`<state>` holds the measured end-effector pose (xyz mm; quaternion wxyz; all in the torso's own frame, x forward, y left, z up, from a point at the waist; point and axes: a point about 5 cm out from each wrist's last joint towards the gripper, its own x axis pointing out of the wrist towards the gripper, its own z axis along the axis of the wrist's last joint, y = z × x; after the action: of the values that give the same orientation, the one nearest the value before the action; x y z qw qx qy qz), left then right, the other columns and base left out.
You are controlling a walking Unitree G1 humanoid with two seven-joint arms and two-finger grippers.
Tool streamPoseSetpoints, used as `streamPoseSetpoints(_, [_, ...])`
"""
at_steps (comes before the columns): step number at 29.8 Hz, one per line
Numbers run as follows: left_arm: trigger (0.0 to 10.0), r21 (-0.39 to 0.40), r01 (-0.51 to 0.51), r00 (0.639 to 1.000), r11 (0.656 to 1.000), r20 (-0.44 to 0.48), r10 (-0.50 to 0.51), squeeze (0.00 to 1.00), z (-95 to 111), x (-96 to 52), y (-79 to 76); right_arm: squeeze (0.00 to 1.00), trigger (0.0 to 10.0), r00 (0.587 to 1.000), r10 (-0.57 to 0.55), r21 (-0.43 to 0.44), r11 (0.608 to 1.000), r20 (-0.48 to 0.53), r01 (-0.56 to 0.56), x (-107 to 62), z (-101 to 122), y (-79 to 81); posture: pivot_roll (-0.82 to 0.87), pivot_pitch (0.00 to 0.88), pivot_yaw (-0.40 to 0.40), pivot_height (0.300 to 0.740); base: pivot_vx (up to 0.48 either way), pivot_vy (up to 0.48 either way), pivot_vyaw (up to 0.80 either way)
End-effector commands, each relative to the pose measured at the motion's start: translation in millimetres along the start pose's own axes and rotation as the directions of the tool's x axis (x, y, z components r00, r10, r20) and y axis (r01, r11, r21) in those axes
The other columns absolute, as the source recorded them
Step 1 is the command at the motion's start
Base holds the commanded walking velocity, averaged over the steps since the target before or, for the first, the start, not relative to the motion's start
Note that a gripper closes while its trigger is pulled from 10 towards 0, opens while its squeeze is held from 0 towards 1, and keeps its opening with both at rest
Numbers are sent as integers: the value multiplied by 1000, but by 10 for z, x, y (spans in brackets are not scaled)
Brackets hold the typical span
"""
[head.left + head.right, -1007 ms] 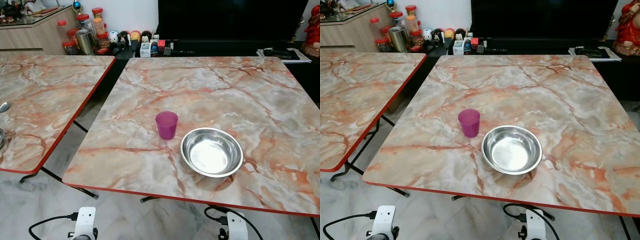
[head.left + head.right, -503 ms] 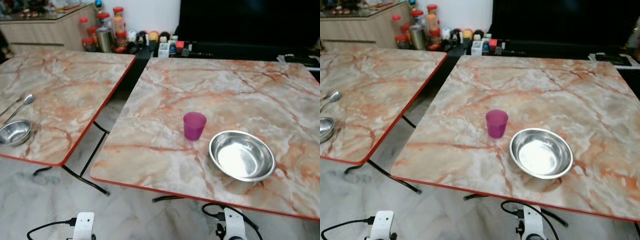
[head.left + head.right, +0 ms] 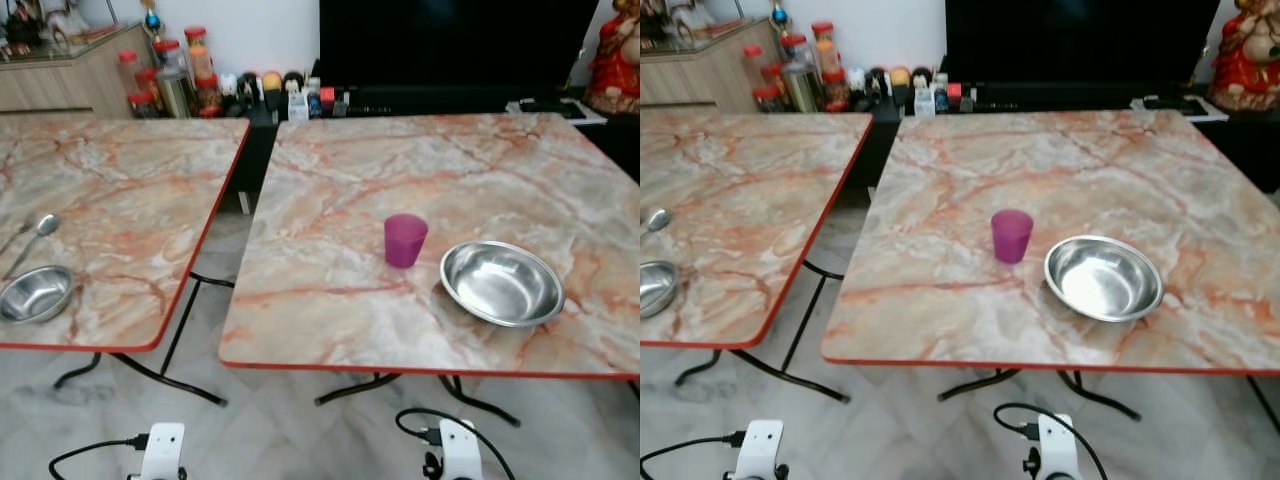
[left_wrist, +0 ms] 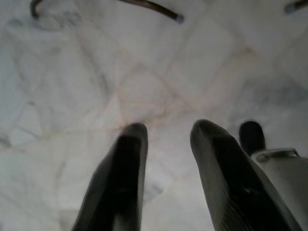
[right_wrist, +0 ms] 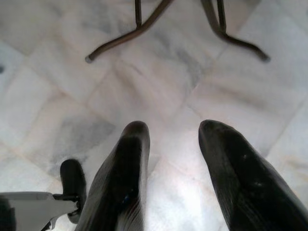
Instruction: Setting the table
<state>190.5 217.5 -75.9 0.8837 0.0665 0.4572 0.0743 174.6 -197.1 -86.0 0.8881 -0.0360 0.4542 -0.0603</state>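
A purple cup (image 3: pixel 405 240) stands on the right marble table (image 3: pixel 340 170), with a large steel bowl (image 3: pixel 502 283) just to its right. On the left marble table (image 3: pixel 120 190) a small steel bowl (image 3: pixel 33 293) sits near the front edge, and a spoon (image 3: pixel 36 234) lies behind it. Both arms hang low below the tables. My left gripper (image 4: pixel 166 132) is open over the floor with nothing between its fingers. My right gripper (image 5: pixel 171 130) is open too, above the floor near the table legs.
A gap runs between the two tables, crossed by black folding legs (image 3: pixel 190 310). Jars and small bottles (image 3: pixel 175 75) crowd a low dark TV stand behind, under a black screen (image 3: pixel 450 45). A red figurine (image 3: pixel 612 50) stands at the far right. The floor is pale marble tile (image 3: pixel 290 430).
The camera has swung left and drawn back, so the whole scene shifted right. The left table's small bowl and spoon now show. The cup and large bowl have not moved.
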Motion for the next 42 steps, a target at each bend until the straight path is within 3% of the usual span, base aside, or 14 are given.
streamPoseSetpoints(1, [10000,22,-18,1000,1000,-17,19,0,-55,-7,69,0,10000,1000,15,0,1000,-1,-15,1,6,58,6,0,73,740,0,450,0])
streamPoseSetpoints(42, [10000,16,-21,1000,1000,-22,22,0,-74,-10,62,0,10000,1000,13,0,1000,7,-13,5,30,55,14,0,71,740,0,449,0])
